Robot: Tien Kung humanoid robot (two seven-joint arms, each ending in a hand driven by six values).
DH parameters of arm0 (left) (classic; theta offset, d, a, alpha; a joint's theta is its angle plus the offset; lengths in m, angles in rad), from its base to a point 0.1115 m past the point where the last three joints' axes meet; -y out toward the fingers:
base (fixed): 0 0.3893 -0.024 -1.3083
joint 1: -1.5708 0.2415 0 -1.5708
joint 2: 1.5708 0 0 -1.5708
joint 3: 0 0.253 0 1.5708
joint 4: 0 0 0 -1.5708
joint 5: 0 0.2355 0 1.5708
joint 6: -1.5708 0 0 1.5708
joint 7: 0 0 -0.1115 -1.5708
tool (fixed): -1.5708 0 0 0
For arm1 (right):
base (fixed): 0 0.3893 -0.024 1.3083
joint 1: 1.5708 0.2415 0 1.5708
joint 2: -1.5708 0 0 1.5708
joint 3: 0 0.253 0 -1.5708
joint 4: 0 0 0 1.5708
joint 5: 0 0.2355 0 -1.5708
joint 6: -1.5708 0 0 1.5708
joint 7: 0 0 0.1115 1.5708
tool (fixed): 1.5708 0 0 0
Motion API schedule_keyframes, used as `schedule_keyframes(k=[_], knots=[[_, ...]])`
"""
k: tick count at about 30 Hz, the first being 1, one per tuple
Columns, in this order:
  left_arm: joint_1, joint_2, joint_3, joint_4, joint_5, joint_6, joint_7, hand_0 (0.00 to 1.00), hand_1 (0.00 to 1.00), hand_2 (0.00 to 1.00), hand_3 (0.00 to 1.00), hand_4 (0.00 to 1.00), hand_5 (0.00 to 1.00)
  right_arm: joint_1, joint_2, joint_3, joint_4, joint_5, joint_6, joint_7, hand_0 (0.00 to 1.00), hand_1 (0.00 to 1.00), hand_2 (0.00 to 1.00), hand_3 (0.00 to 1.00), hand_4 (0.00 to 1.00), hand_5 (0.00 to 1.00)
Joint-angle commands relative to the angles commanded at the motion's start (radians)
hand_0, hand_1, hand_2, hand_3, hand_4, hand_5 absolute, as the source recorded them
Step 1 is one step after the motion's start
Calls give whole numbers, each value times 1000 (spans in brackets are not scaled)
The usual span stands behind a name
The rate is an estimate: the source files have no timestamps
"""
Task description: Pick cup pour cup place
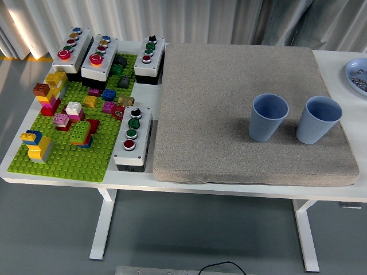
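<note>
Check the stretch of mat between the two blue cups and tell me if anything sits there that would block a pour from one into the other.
Nothing visible does. The left cup and the right cup stand upright side by side on the grey mat, apart, with only bare mat between them. Neither robot hand is in view.
</note>
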Motion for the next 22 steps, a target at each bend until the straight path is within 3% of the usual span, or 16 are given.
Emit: schedule_keyframes(k=[22], knots=[[-2,-1,-5,0,3,0,0,729,771,820,672,503,954,3,-1,-3,-1,2,9,-5,904,834,879,866,778,831]])
